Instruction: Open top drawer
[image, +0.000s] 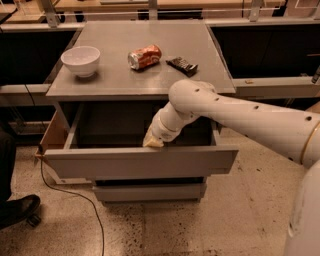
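The top drawer (135, 162) is a wide plain grey drawer with a flat front panel. It stands pulled far out of the grey cabinet (145, 75), and its shallow box looks dark and empty inside. My gripper (152, 141) hangs at the end of the white arm (240, 117), which reaches in from the right. The gripper sits just inside the drawer, right behind the top edge of the front panel, near its middle. A smaller grey drawer front (150, 191) below is shut.
On the cabinet top stand a white bowl (80, 60), a lying orange soda can (144, 56) and a dark snack bar (182, 64). A black cable (75, 200) runs over the speckled floor at the left. A dark shoe (17, 210) is at the far left.
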